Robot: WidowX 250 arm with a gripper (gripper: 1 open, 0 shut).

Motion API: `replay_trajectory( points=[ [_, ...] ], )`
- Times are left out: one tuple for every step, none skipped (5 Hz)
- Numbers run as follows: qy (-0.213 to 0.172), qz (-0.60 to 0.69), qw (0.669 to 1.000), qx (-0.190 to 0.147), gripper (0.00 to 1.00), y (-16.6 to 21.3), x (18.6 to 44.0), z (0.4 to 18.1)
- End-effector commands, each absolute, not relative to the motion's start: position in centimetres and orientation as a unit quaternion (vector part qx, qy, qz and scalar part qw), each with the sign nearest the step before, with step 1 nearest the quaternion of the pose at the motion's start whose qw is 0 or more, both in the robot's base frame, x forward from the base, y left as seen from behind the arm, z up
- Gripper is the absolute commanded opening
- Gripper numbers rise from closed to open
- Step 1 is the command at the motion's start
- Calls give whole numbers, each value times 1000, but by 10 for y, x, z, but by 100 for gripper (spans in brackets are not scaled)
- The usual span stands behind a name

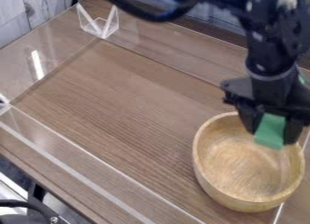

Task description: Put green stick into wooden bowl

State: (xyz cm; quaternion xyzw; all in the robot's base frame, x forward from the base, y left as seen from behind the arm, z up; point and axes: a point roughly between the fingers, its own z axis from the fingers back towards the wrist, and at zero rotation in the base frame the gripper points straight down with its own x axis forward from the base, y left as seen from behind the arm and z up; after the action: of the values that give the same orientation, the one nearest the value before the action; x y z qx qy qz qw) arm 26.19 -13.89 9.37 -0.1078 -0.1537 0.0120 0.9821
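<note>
The green stick [270, 131] hangs upright between the black fingers of my gripper [271, 128], which is shut on it. It is held above the right part of the wooden bowl [230, 178], a round light tan bowl at the lower right of the table. The stick's lower end sits just over the bowl's far right rim area, apart from the bowl's floor. The black arm [273, 46] comes down from the top of the view.
The bowl rests on a wood-grain tabletop [121, 101] enclosed by clear acrylic walls [49, 128]. A small clear bracket [97, 24] stands at the back left corner. The table's front edge runs along the lower left.
</note>
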Motion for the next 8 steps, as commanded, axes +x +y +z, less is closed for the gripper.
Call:
replay_trajectory(
  points=[
    [-168, 22, 979, -112, 0, -141, 259, 86],
    [-177, 63, 976, -106, 0, -145, 248, 84],
    [-187, 99, 972, -106, 0, -147, 243, 90],
    [-175, 72, 976, -104, 100, -139, 238, 84],
    [-176, 86, 975, -100, 100, -127, 242, 95],
    [-176, 102, 974, -97, 100, -113, 247, 107],
    [-183, 157, 967, -88, 100, -104, 245, 126],
    [-191, 198, 958, -81, 100, -104, 244, 142]
  ],
)
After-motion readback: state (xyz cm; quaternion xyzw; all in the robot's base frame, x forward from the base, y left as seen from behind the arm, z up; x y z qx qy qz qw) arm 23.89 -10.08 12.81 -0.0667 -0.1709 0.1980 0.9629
